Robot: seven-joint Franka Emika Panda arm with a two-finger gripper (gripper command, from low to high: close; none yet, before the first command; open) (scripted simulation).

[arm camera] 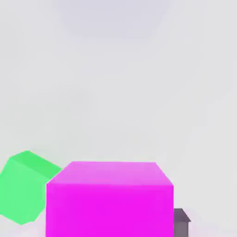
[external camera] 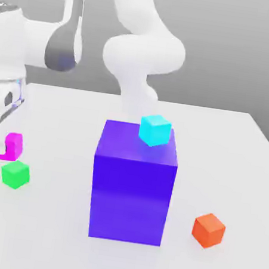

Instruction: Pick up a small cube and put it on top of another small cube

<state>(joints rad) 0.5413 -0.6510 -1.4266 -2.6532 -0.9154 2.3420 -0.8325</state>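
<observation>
Exterior view: grips the small magenta cube [external camera: 16,144] in the Panda gripper [external camera: 2,144], low, just beside the small green cube [external camera: 15,174]. Looks grasped; can't tell if lifted. Still needs carrying over, setting on top and releasing.
</observation>
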